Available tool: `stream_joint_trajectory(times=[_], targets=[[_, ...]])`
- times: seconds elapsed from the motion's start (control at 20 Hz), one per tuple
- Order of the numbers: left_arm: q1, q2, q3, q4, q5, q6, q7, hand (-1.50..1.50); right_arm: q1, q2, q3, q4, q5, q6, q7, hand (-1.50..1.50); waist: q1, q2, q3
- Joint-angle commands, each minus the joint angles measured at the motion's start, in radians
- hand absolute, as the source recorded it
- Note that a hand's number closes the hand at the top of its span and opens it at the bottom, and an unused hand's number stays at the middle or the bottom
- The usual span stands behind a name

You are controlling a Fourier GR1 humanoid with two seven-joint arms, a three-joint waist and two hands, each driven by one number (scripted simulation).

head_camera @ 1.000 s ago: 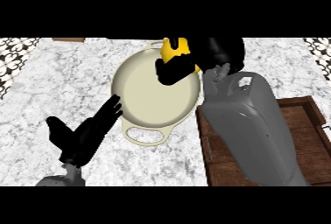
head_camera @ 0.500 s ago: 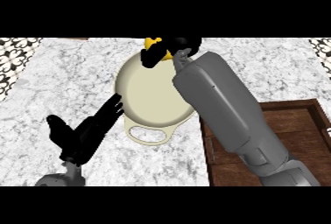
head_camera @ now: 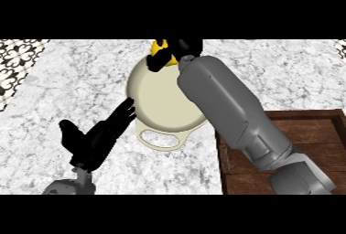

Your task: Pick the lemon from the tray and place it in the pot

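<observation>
The lemon (head_camera: 159, 46) is seen as a small yellow patch at the far rim of the pot (head_camera: 162, 98), clasped in the right hand (head_camera: 177, 49), whose black fingers are curled round it so that most of it is hidden. Hand and lemon are held over the pot's far edge; whether the lemon touches the rim cannot be told.

The pot is shown as a cream oval with a loop handle (head_camera: 161, 137) on its near side, set on the grey marbled bench (head_camera: 74, 82). No contents are seen inside it.

The right forearm (head_camera: 226, 109) is stretched from the lower right up across the pot's right side, so part of that rim is covered. The dark wooden tray (head_camera: 307, 132) is placed at the right, just beside the pot, partly hidden by the same arm.

The left hand (head_camera: 91, 139) is held released at the lower left, fingers straight, tips close to the pot's left rim, nothing grasped. Contact with the rim cannot be confirmed.

A black-and-white patterned strip (head_camera: 17, 57) is visible along the bench's left edge.
</observation>
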Motion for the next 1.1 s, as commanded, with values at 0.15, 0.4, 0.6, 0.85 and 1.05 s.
stream_joint_trajectory(times=[0.15, 0.4, 0.6, 0.85, 1.05], targets=[[-0.024, -0.025, -0.038, 0.025, -0.008, -0.015, 0.002, 0.0, -0.003, 0.0, 0.001, 0.071, -0.241, -0.112, -0.032, -1.5, 0.052, 0.01, 0.0], [-0.06, -0.025, -0.032, 0.007, -0.004, -0.011, 0.021, 0.0, 0.062, 0.0, -0.046, 0.066, -0.401, -0.192, -0.209, -1.5, 0.073, 0.018, 0.001], [-0.025, -0.024, -0.038, 0.026, -0.01, -0.019, -0.003, 0.0, 0.072, 0.0, -0.078, 0.098, -0.484, -0.22, -0.336, -1.5, 0.069, 0.021, 0.001], [0.01, -0.03, -0.046, -0.021, -0.028, 0.01, 0.007, 0.0, 0.055, 0.0, -0.103, 0.159, -0.522, -0.313, -0.462, -1.5, 0.04, 0.009, 0.002], [-0.008, -0.007, 0.007, 0.031, -0.005, -0.008, -0.015, 0.0, 0.032, 0.0, -0.109, 0.214, -0.556, -0.357, -0.484, -1.5, -0.001, 0.003, 0.001]])
